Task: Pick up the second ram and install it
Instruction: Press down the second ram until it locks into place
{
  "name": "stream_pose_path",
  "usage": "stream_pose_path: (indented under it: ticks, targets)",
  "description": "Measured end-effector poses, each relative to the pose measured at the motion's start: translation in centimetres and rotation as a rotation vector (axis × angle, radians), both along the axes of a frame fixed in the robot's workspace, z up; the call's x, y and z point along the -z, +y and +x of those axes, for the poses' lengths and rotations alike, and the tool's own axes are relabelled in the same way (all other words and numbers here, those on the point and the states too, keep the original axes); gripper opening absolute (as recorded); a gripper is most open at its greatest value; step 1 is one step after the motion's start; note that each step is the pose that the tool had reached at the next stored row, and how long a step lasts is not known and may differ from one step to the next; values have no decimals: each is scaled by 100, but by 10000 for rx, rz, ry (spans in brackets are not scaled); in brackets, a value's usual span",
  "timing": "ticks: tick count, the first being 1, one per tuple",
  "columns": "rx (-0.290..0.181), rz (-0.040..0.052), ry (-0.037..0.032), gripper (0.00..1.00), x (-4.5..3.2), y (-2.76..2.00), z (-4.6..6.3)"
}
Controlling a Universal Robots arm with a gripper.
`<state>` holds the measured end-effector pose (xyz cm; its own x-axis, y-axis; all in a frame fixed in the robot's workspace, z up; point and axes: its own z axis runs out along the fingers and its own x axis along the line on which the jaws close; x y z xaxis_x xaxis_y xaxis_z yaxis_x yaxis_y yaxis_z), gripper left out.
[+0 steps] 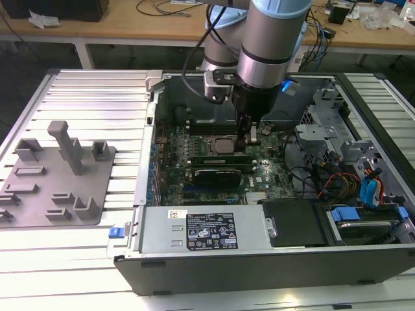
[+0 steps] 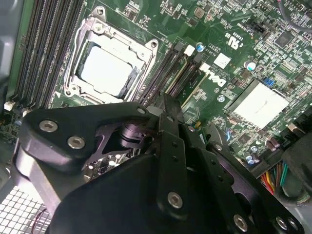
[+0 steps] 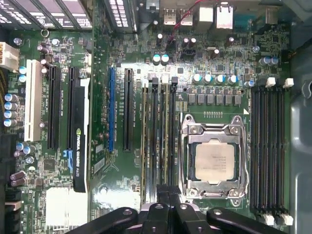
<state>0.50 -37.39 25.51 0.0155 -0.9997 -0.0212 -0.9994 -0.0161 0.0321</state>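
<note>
Green motherboard point(image 1: 214, 159) fills the floor of an open computer case point(image 1: 259, 259) lying on its side on a ribbed metal table point(image 1: 84, 97). A grey robot arm point(image 1: 269, 39) reaches down into the case, and its black gripper point(image 1: 249, 139) hangs just beside the silver processor socket point(image 1: 224, 144), over the bank of memory slots next to that socket.

In the first wrist view, the processor socket point(image 3: 213, 161) sits in its metal frame, and the slot bank point(image 3: 158, 139) runs alongside it, between the socket and the black expansion slots point(image 3: 127, 109). The second ram point(image 3: 145, 141), a thin green strip, stands on edge in that bank, in the slot farthest from the socket; another green stick point(image 3: 166, 136) stands nearer the socket. The gripper's point(image 3: 168, 195) black fingers point(image 3: 161, 197) meet at the end of the bank and appear pressed together; whether they grip anything cannot be told.

In the second wrist view, the gripper's point(image 2: 168, 109) dark body covers much of the board beside the socket point(image 2: 107, 66).

A grey plastic holder point(image 1: 55, 178) lies on the table, well apart from the socket, outside the case.
</note>
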Motion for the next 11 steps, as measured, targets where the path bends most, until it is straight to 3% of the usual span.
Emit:
stream_pose_path:
  ticks: [7, 11]
  targets:
    - [0, 1, 0, 8, 1, 0, 96]
    - [0, -1, 0, 8, 6, 0, 236]
